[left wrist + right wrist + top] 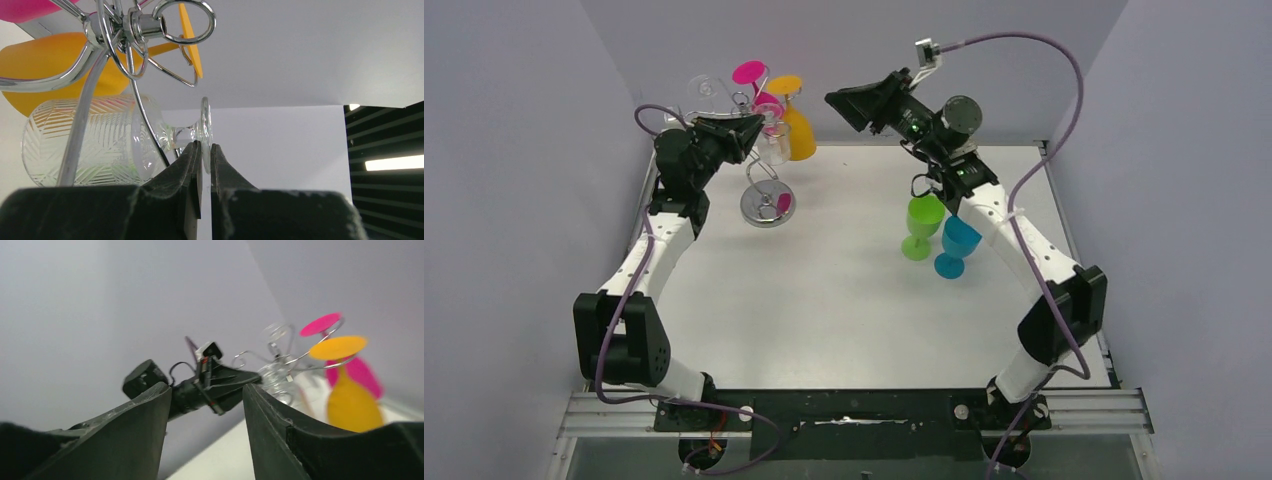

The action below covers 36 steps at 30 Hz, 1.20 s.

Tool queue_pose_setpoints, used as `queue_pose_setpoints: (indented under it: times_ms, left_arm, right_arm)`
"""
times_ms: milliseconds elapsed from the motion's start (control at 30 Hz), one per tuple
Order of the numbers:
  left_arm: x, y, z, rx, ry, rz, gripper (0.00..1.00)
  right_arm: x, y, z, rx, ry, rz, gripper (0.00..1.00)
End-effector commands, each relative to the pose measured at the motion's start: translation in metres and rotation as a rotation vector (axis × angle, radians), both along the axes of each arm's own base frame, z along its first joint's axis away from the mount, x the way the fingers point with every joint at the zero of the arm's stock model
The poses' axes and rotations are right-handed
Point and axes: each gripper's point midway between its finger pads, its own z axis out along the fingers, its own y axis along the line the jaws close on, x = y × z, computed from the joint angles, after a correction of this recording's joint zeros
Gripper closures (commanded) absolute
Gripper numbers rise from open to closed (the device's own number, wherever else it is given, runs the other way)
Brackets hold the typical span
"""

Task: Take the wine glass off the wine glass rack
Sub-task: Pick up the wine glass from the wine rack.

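Left jaws pinch wine glass [112, 145] foot edge; rack [145, 25] wires close above.

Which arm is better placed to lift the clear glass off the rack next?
Left. The left end effector is shut on the foot of the clear wine glass at the wine glass rack. The right end effector is open, empty and well away from it.
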Motion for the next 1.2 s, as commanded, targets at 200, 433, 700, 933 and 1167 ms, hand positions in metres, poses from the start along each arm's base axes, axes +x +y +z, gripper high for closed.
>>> queue_pose_setpoints:
  times_ms: [200,433,700,933,1167]
  left_arm:
    - [-0.027,-0.018,0.078,-0.046,-0.293,-0.172,1.00]
    - [-0.033,-0.023,0.075,-0.041,-0.320,-0.248,1.00]
    - [-0.033,-0.023,0.075,-0.043,-0.334,-0.271,1.00]
    - [-0.033,-0.026,0.076,-0.019,-0.348,-0.289,1.00]
    - [-0.030,-0.032,0.075,0.074,-0.359,-0.316,1.00]
  right_arm:
    - [0.025,0.064,-0.040,0.204,0.585,0.468,0.52]
    - [0.047,0.079,-0.053,0.153,0.646,0.469,0.54]
    - [0.045,0.092,-0.067,0.147,0.703,0.531,0.63]
    - [0.056,0.090,-0.097,0.085,0.758,0.411,0.61]
    - [0.059,0.091,-0.122,0.039,0.799,0.357,0.64]
